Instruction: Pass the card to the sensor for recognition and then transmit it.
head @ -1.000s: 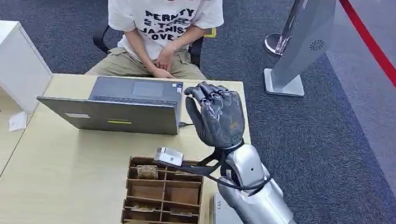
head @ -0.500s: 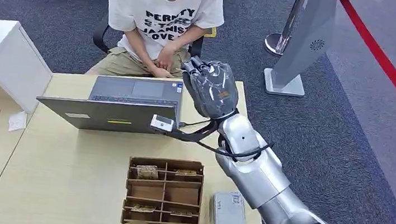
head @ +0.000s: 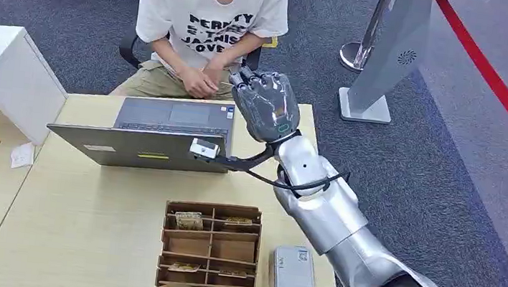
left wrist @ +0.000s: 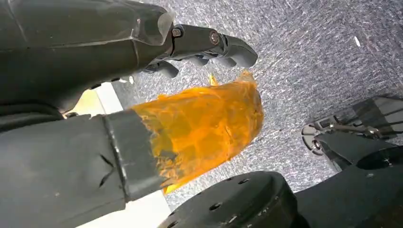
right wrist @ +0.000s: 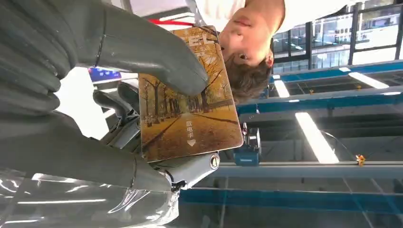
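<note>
Right hand (head: 264, 106) is raised over the far end of the table (head: 84, 218), back of the hand to the head camera, reaching toward the seated person (head: 210, 23). Its thumb and fingers pinch the card (right wrist: 187, 95) — an autumn tree-lined path printed on it. The grey sensor (head: 294, 276) lies near the table's front edge beside the wooden divider box (head: 210, 247), well apart from the card, so this looks like the handover step. Next calls for holding steady until the person's hand takes it. Left hand (left wrist: 142, 109) hangs down — fingers apart, holding nothing.
</note>
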